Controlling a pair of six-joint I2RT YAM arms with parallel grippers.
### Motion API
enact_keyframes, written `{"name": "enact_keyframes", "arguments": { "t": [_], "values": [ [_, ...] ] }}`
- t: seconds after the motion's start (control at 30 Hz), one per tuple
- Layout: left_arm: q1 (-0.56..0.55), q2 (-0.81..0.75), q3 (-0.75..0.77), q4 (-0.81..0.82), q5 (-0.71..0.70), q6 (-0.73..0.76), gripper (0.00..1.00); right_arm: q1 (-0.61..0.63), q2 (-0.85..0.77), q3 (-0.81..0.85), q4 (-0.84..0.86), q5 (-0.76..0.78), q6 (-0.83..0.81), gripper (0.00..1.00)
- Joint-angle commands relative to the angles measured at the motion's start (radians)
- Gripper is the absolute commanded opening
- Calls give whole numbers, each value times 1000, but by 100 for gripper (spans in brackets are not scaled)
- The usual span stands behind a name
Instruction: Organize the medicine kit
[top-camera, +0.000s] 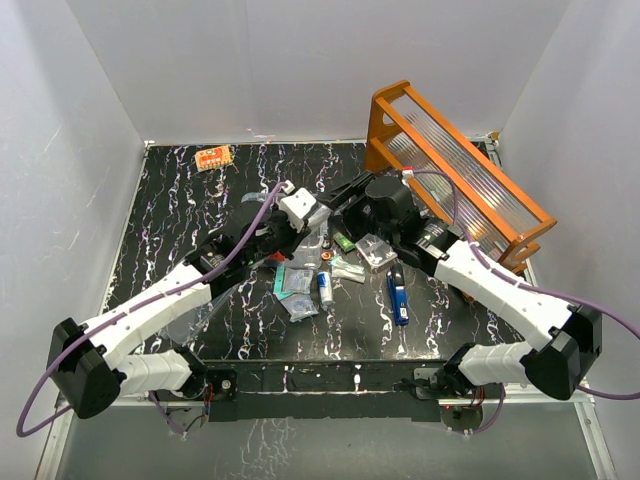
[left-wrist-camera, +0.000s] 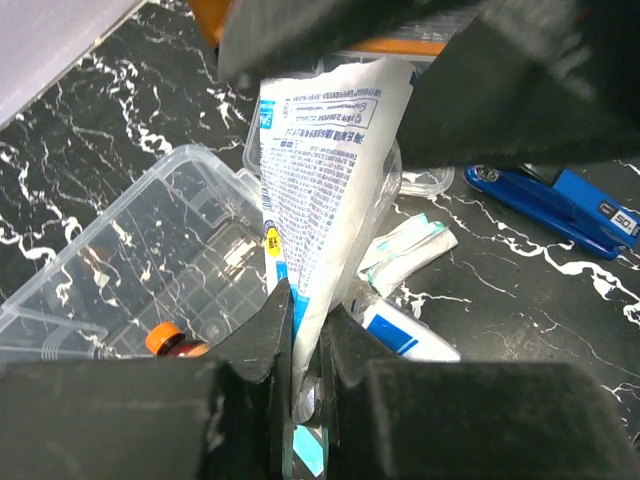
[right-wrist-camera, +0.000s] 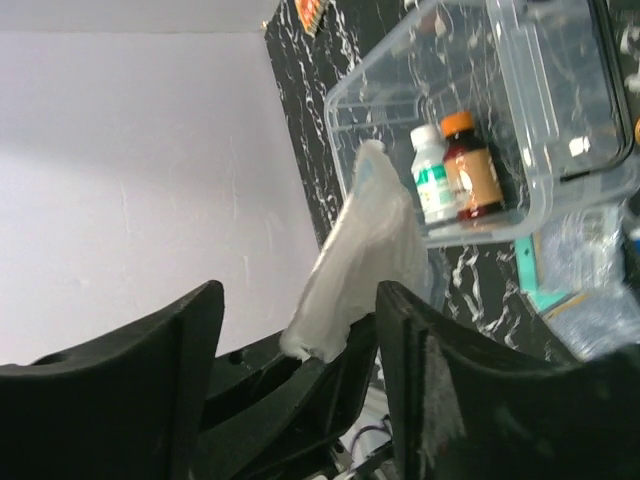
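Note:
The medicine kit box (right-wrist-camera: 385, 95) is clear plastic, open, and shows in the left wrist view (left-wrist-camera: 130, 250) at the left. In it stand a white bottle with a green label (right-wrist-camera: 432, 185) and a brown bottle with an orange cap (right-wrist-camera: 470, 170). My left gripper (left-wrist-camera: 308, 305) is shut on the lower edge of a white packet with blue print (left-wrist-camera: 320, 170), held upright above the table. My right gripper (right-wrist-camera: 300, 300) is open, its fingers either side of the same packet (right-wrist-camera: 365, 250) without touching it. Both grippers meet at the table's middle (top-camera: 335, 205). The arms hide the box from above.
An orange wooden rack with ribbed clear panels (top-camera: 460, 180) stands at the back right. A blue stapler (top-camera: 399, 295), a white-and-blue tube (top-camera: 325, 288), a foil pack (top-camera: 375, 250) and several small packets (top-camera: 295, 285) lie mid-table. An orange blister pack (top-camera: 213, 157) lies far left.

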Motion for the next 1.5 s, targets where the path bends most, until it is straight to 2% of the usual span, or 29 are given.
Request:
{"name": "enact_keyframes", "arguments": {
  "t": [0.0,0.1,0.27,0.47,0.63,1.0,1.17,1.3,1.4,1.47],
  "values": [
    [-2,16,56,-79,-63,-70,0,-6,-71,23,129,105,-205,66],
    [30,51,70,-128,-54,-147,0,-7,-113,-10,144,147,-290,70],
    [176,103,109,-197,84,-382,0,-6,-205,-97,181,196,-388,68],
    [270,177,178,-272,172,-627,0,-7,-266,-153,179,232,-424,67],
    [290,269,211,-272,182,-745,0,-6,-260,-157,170,232,-438,66],
    [290,443,244,-240,186,-895,3,-6,-269,-170,164,247,-449,65],
    [290,481,258,-262,196,-905,12,-7,-275,-169,164,257,-458,65],
    [290,504,284,-303,178,-873,33,-8,-281,-172,164,262,-460,65],
    [291,499,318,-375,60,-817,45,-7,-292,-183,164,279,-448,64],
    [297,497,337,-411,16,-781,49,-7,-300,-192,172,289,-444,64]
  ]
}}
